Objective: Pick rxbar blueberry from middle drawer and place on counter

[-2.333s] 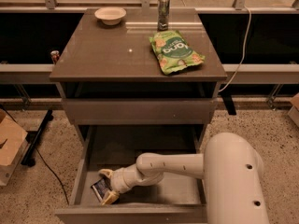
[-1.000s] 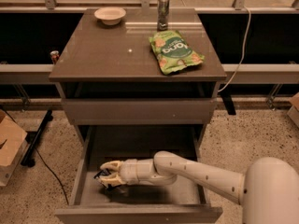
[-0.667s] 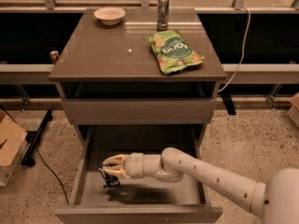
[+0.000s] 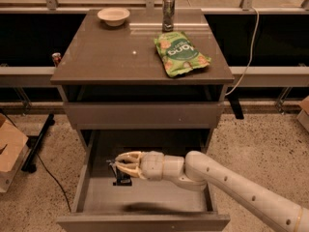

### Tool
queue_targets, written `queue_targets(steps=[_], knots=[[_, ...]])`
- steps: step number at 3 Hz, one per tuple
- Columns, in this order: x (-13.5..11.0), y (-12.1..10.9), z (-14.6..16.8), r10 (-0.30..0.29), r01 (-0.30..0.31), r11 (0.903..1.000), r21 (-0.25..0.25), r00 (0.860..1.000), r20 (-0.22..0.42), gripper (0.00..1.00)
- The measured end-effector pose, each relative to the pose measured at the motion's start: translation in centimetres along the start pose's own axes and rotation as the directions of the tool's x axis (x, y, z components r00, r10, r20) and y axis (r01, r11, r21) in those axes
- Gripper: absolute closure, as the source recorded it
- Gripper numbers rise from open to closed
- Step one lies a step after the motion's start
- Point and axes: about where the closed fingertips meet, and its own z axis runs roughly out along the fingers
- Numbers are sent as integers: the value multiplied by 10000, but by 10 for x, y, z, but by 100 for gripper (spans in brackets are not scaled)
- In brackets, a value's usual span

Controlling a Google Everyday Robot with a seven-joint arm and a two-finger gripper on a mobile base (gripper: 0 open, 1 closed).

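The middle drawer is pulled open below the counter. My gripper reaches into the drawer from the right, over its left half. Its pale fingers are shut on the rxbar blueberry, a small dark wrapper that hangs down from the fingertips, lifted a little above the grey drawer floor. The arm runs off to the lower right of the view.
On the counter lie a green snack bag at the right, a small pale bowl at the back left and a metal can at the back. A closed drawer front sits above the open one. A cardboard box stands on the floor at left.
The gripper has closed on the bar and risen from the drawer floor, shifting slightly right and up, with the bar hanging from it.
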Motion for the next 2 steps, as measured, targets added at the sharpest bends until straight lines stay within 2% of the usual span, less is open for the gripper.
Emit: queue_targets(steps=[1,2], knots=[[-46,-6,-35,-184,184,9992,349,9998,3,100],[-98,-22,-62,-528,544,9978,384,9977,-417,100]])
